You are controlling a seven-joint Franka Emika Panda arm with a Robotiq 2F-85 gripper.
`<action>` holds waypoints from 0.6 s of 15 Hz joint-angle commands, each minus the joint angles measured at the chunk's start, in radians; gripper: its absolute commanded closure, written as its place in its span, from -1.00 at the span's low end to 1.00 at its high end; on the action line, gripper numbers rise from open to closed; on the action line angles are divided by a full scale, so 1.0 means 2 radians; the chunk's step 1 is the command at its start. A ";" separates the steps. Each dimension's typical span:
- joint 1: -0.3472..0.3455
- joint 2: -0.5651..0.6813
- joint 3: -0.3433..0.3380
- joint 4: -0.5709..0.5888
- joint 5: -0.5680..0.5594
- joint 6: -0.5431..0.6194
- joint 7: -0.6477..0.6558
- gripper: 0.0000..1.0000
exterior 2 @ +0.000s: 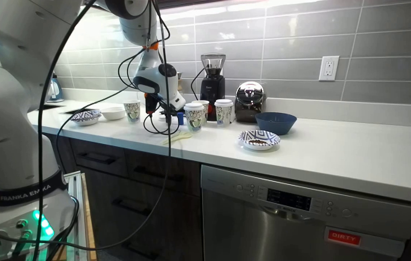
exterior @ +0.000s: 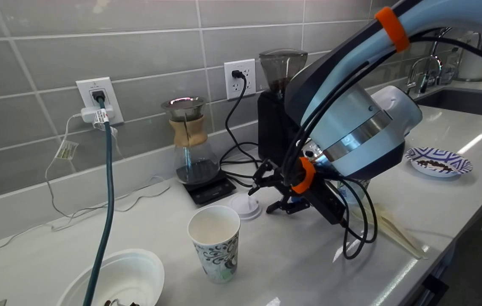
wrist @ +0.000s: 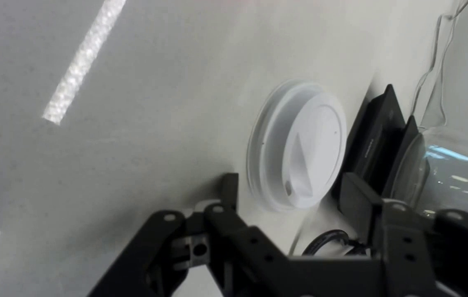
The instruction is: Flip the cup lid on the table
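Note:
The cup lid (exterior: 244, 207) is a white round disc lying flat on the white table (exterior: 292, 259), with its raised side and sip hole facing up. In the wrist view the lid (wrist: 316, 144) is just ahead of and between the finger tips. My gripper (exterior: 261, 201) is open and empty, tilted low over the table beside the lid. In the wrist view the gripper (wrist: 288, 185) has one finger on each side of the lid's near edge, with gaps at both sides. In an exterior view the gripper (exterior 2: 169, 115) is partly hidden by cables and cups, and the lid is hard to make out.
A paper cup (exterior: 217, 250) stands close to the lid. A glass coffee maker (exterior: 196, 157) on a black scale (exterior: 209, 192) and a black grinder (exterior: 273, 127) stand behind. A white bowl (exterior: 137, 272), a patterned plate (exterior: 438, 159), lidded cups (exterior 2: 194, 117) and a pale yellow item (exterior: 394, 231) are around.

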 commanded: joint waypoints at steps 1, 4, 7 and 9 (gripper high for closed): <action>0.005 -0.053 -0.008 -0.038 0.001 0.000 0.017 -0.94; 0.018 -0.107 -0.016 -0.065 0.001 -0.011 0.044 -1.00; 0.044 -0.183 -0.034 -0.100 -0.009 -0.023 0.084 -1.00; 0.061 -0.230 -0.047 -0.118 -0.028 -0.029 0.109 -1.00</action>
